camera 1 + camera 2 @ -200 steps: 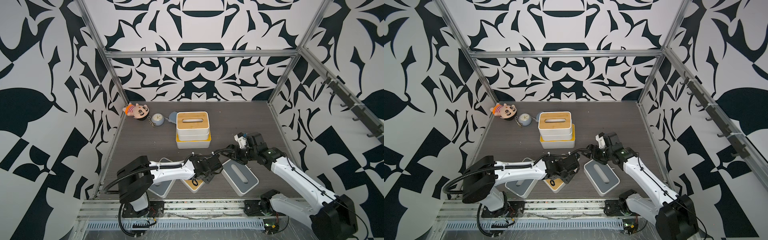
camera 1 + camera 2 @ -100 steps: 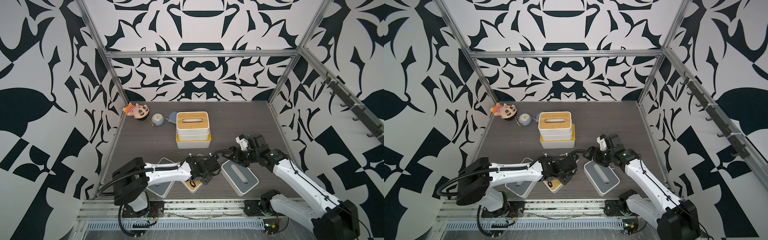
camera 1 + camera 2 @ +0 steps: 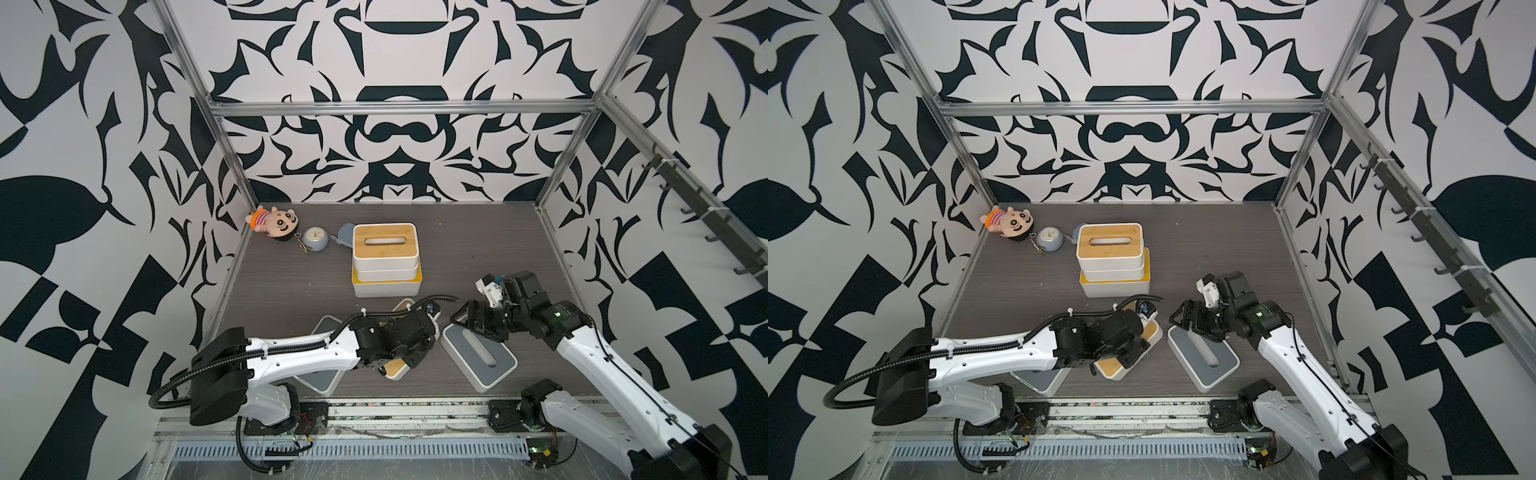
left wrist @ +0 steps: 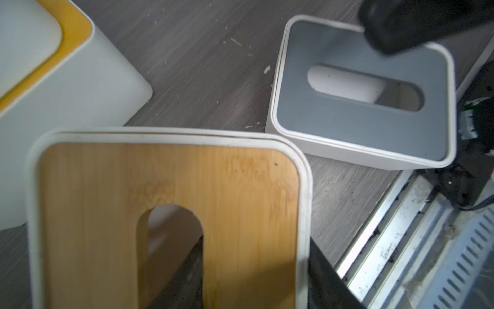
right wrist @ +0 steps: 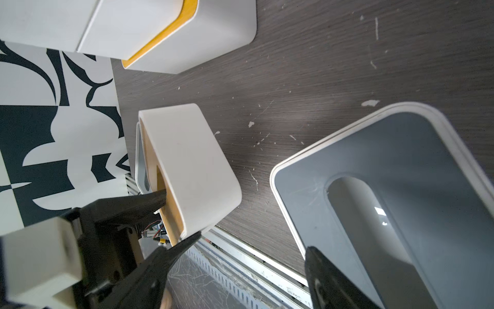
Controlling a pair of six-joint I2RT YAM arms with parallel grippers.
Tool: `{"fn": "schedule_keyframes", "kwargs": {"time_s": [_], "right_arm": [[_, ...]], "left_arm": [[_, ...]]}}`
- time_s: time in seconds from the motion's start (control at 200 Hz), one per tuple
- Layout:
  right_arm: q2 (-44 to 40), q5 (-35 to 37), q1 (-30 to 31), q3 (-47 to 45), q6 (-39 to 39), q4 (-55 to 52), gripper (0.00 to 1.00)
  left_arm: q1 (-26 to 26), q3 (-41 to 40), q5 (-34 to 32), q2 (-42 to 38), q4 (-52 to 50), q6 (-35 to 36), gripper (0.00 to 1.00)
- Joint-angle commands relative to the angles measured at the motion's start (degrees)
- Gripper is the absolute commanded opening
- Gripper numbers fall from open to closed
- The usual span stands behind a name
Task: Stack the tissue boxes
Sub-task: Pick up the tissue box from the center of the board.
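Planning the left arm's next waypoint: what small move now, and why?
Probably lift straight up: the left pincer is shut on the bamboo-lidded white tissue box, one finger through its slot, and the three-box stack with the yellow-lidded base sits farther back.

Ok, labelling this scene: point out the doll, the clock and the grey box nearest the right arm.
Doll (image 3: 282, 222): in a top view, its face.
Clock (image 3: 313, 236): in a top view, its dial.
Grey box (image 4: 334, 125): left wrist view, lid beside the slot.
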Motion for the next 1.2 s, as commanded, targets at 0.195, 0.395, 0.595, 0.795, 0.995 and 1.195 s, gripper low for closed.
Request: {"fn": "schedule_keyframes", "kwargs": {"time_s": [0.195, 0.395, 0.595, 0.795, 0.995, 1.195], "right_arm": [[-0.36, -6.60, 2.03, 2.44, 1.75, 2.75, 0.85], [0.44, -5.92, 3.39, 3.45, 4.59, 6.17, 0.85], [3.63, -3.28, 5.00, 4.66, 5.95, 7.52, 0.84], [5.68, -3.83, 6.25, 3.76, 6.48, 10.44, 0.81], [7.01, -2.97, 6.23, 3.34, 5.95, 10.89, 0.79], [6.35, 2.94, 6.25, 5.65, 2.79, 4.55, 0.83]], "left_arm": [[-0.26, 0.60, -0.54, -2.71, 6.68, 2.21, 0.31], [-0.22, 2.40, 0.77, -2.43, 7.58, 3.69, 0.29], [-0.28, 2.19, 1.32, -3.06, 10.87, 4.87, 0.28], [-0.28, 1.57, 1.35, -3.85, 14.43, 5.46, 0.25], [-0.28, 1.31, 1.19, -4.52, 16.53, 6.47, 0.24], [-0.28, 1.05, 0.31, -5.15, 15.62, 7.50, 0.23]]}}
